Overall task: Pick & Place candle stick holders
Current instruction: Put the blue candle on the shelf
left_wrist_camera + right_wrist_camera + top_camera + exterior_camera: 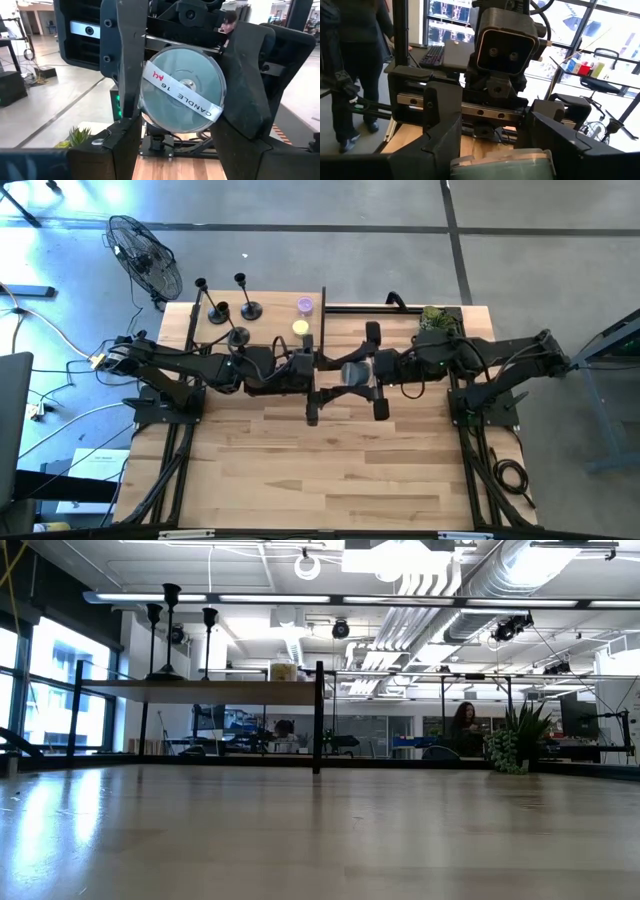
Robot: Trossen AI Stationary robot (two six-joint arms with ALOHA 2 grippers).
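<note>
Three black candle stick holders stand on their round bases on the raised shelf at the far left; the low view shows them too. No gripper is near them. Above the table's middle my left gripper and my right gripper face each other, both shut on a round candle tin. Its taped bottom reads "CANDLE 16". The low view shows neither gripper. My left gripper pinches the tin's round wall near its taped bottom between its fingertips. The fingers come level from the table's left. The tin is lifted clear, lying on its side. My right gripper pinches the tin's round wall on two opposite sides between its two fingers. They come level from the table's right. The tin reaches far back between them, with its taped bottom turned toward the left arm.
A purple candle and a yellow one sit on the shelf's right end beside a black post. A plant stands at the far right. The near half of the table is bare wood. A person stands beyond.
</note>
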